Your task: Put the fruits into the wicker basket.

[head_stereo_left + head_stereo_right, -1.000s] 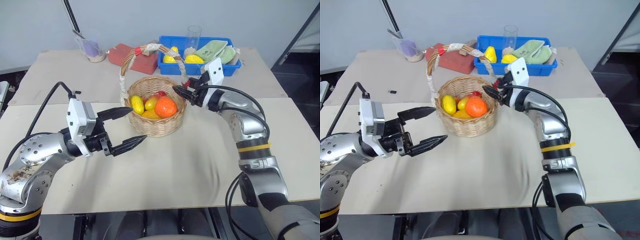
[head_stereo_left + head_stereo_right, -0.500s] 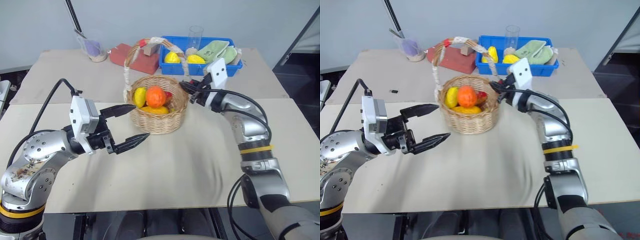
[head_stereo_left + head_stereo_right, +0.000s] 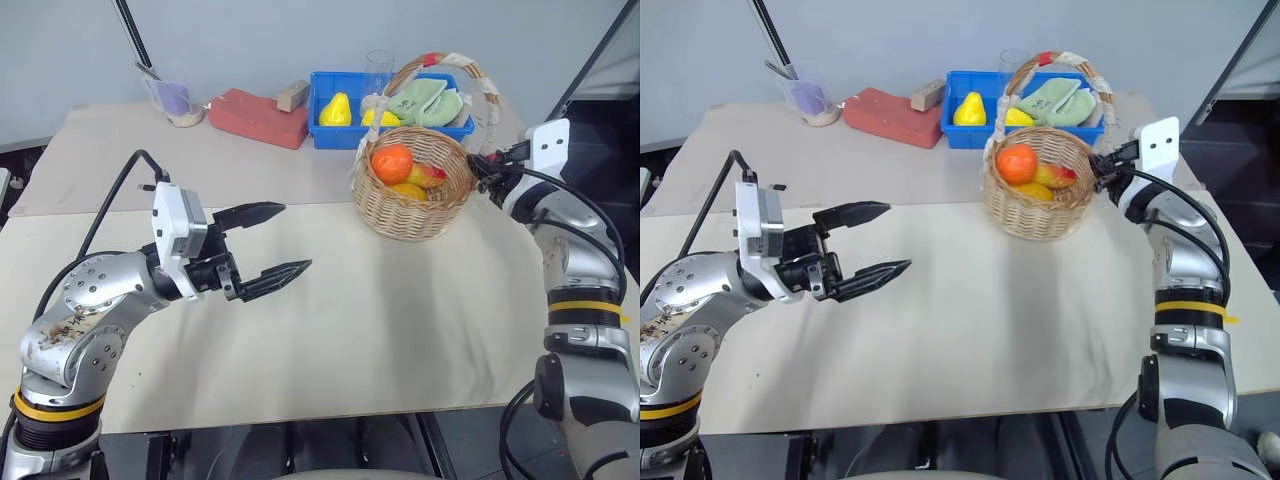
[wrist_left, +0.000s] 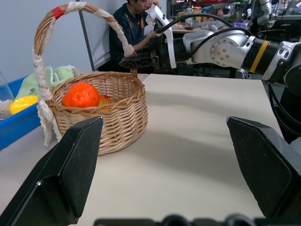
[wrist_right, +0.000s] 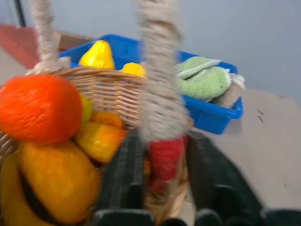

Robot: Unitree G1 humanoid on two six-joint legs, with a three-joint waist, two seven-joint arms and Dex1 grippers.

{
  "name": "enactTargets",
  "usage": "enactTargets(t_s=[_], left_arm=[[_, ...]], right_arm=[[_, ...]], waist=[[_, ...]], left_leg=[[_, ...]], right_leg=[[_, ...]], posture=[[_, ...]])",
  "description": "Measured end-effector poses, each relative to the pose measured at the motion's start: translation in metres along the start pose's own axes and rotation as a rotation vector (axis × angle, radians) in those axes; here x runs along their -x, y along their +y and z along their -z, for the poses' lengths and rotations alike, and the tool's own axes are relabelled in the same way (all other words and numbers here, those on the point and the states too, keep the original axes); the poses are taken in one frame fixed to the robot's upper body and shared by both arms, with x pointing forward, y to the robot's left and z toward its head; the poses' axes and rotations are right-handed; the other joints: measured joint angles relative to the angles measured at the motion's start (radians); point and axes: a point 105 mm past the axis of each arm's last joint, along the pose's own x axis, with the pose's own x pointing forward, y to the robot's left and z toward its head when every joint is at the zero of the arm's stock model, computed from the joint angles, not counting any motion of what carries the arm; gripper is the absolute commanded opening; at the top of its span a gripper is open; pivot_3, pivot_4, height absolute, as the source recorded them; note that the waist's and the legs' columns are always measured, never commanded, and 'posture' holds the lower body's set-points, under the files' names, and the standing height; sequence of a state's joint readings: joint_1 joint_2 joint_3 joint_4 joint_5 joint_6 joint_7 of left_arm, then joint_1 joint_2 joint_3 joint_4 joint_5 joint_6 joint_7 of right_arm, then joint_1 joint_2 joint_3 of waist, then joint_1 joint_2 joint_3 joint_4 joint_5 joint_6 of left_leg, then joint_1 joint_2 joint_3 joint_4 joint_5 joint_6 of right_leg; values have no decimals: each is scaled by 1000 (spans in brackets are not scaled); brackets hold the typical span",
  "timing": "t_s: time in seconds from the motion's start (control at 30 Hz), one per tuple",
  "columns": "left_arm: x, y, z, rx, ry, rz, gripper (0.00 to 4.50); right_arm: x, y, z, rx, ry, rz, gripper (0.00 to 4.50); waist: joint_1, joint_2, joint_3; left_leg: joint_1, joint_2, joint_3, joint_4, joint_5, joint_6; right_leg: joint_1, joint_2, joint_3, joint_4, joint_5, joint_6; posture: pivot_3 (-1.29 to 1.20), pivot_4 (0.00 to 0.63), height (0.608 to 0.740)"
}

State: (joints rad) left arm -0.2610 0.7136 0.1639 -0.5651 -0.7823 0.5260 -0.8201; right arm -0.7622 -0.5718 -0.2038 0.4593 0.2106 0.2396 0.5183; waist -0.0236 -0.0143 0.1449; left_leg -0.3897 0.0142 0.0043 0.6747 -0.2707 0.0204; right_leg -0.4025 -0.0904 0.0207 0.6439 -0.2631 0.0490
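The basket [image 3: 416,192], holding the orange [image 3: 391,164] and other fruits, stands on the tabletop [image 3: 380,330] before the blue tray [image 3: 322,135]. The right gripper [image 3: 488,172] meets its rim at the handle's foot, fingers straddling it. The left gripper [image 3: 270,243], fingers spread wide and empty, hovers well apart; the right arm is nearer.

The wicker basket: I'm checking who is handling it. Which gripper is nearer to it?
Right. The right gripper sits at the wicker basket's rim, its fingers on either side of the handle's base. The left gripper, open, hangs over the bare table, well apart from it.
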Motion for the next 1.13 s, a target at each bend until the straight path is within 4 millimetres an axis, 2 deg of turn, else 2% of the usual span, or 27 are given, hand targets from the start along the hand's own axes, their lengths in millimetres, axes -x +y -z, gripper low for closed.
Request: enactTargets(t_s=[0.17, 0.2, 0.3, 0.4, 0.47, 0.57, 0.77, 0.93, 1.13], left_arm=[[2, 2, 4, 11, 14, -11, 4500], [3, 2, 6, 12, 27, -15, 4500], [13, 4, 19, 22, 95, -53, 4500], [36, 16, 39, 19, 225, -181, 4500], [54, 25, 50, 2, 304, -287, 4500], [91, 35, 67, -35, 453, -436, 4500], [144, 46, 73, -64, 636, -508, 4500], [149, 48, 65, -55, 636, -491, 4500], [144, 53, 57, -76, 610, -479, 4500]], right_arm=[[1, 2, -2, -17, 3, -13, 4292], [2, 4, -4, -23, -1, -29, 4466], [16, 5, -6, 0, 16, -88, 4466], [42, -2, -6, 43, 70, -164, 4466], [59, -5, -7, 97, 110, -214, 4466], [83, -7, -6, 170, 195, -307, 4466], [109, 13, 2, 258, 331, -546, 4466], [114, 21, 5, 254, 363, -621, 4466], [115, 22, 7, 256, 375, -636, 4466]], waist=[[10, 0, 0], [11, 0, 0], [16, 0, 0], [19, 0, 0], [19, 0, 0], [17, 0, 0], [12, 1, 0], [21, 0, 0], [23, 0, 0]], left_leg=[[-1, 0, 0, 0, 0, 0], [-1, 0, 0, 0, 0, 0], [-1, 0, 0, 0, 0, 0], [-1, 0, 0, 0, -1, 1], [0, 0, 0, 0, -1, 1], [1, 1, 0, 0, -1, 2], [2, 1, 0, -1, -1, 2], [1, 1, 0, -1, -1, 1], [1, 1, 0, 0, -1, 1]], right_leg=[[0, -1, 0, -1, 0, 0], [0, -1, 0, -1, 0, 0], [0, -1, -1, -1, 0, 0], [0, -1, -1, -2, 0, 0], [0, -1, -1, -4, 0, 0], [1, 0, -1, -6, -1, -1], [1, -1, -2, -5, -1, -2], [1, -3, -2, -5, -1, -2], [1, -2, -2, -4, -1, -2]], posture=[[0, 150, 740], [0, 150, 740], [0, 150, 740], [0, 150, 740], [0, 150, 740], [0, 150, 740], [0, 150, 740], [0, 150, 740], [0, 150, 740]])
